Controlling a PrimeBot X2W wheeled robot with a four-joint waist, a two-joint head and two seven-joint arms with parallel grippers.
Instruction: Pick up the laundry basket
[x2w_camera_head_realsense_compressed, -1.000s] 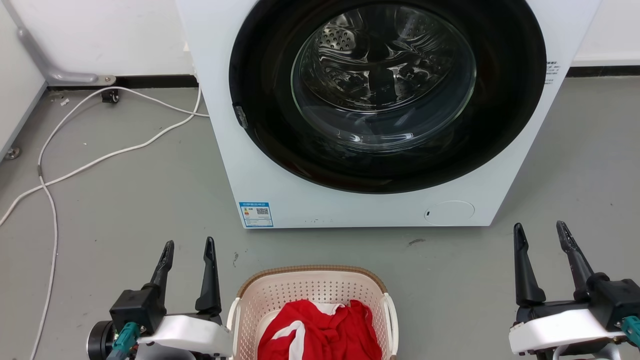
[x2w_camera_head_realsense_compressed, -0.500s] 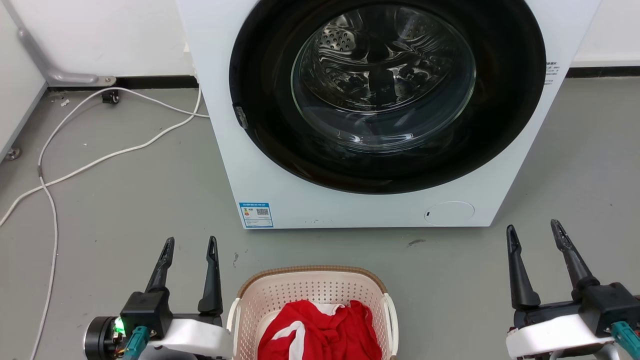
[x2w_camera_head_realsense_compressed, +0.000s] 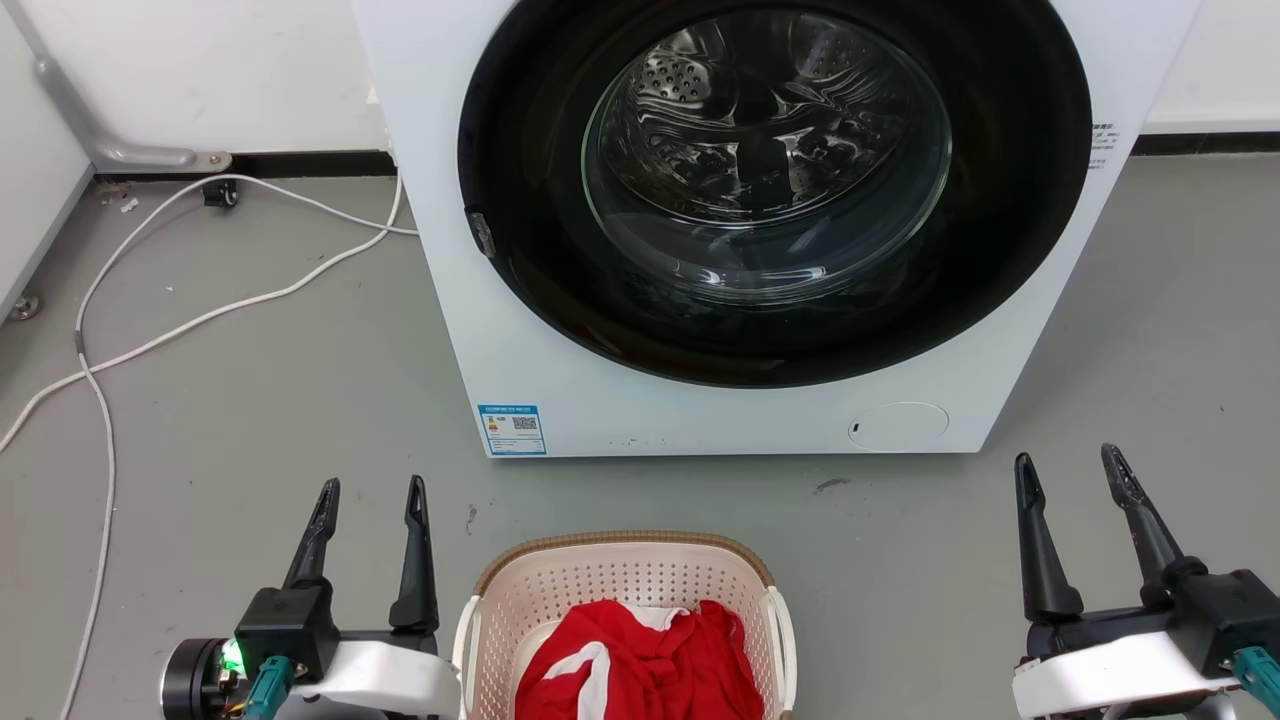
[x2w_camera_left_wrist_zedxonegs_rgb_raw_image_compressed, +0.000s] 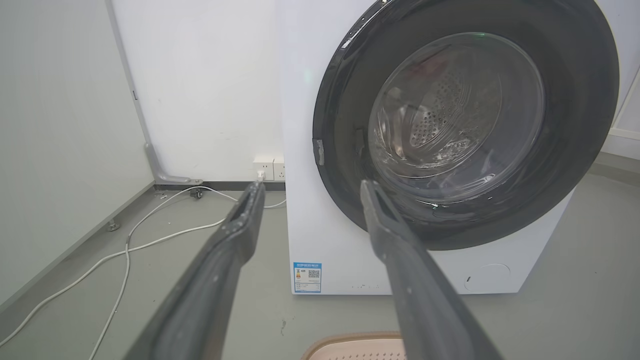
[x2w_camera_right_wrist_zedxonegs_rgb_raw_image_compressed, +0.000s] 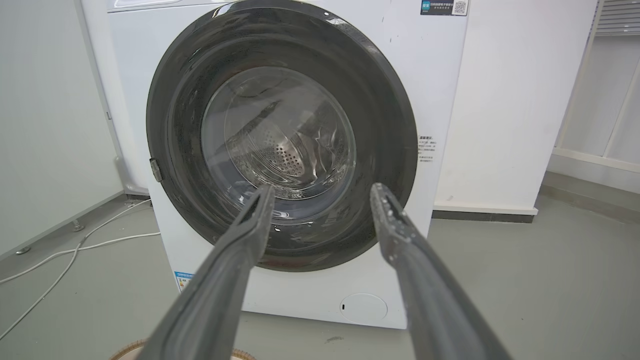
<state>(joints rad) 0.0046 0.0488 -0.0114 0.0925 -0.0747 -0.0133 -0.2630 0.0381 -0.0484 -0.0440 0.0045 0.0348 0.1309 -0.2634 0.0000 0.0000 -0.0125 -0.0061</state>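
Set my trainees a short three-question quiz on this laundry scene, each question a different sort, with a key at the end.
1. True or false: the left gripper is shut on the brown rim of the laundry basket.
2. What lies in the laundry basket? A) a red garment B) blue towels C) nothing
3. Fill in: the laundry basket stands in front of the white ______.

Key
1. False: the left gripper is open, beside the basket.
2. A
3. washing machine
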